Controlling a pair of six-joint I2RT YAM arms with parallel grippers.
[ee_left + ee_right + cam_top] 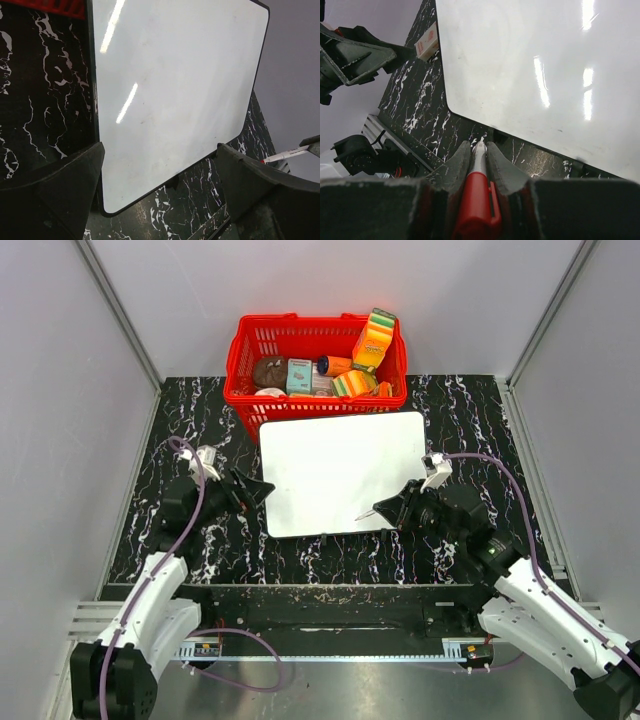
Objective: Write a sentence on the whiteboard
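Note:
The whiteboard (340, 470) lies flat on the black marble table, slightly rotated, in front of the red basket. Its surface is blank in every view (175, 75) (535, 60); no sentence shows on it. My left gripper (256, 492) is open and empty, with its jaws (160, 195) spread around the board's near left corner, not touching it. My right gripper (393, 508) is shut on a marker (479, 200) with a red cap and white barrel. The marker tip (366, 513) hovers over the board's near edge, and the marker also shows in the left wrist view (285, 155).
A red basket (245, 350) holding several packets and sponges stands behind the board, touching its far edge. Grey walls enclose the table on three sides. A metal rail (320, 605) runs along the near edge between the arm bases.

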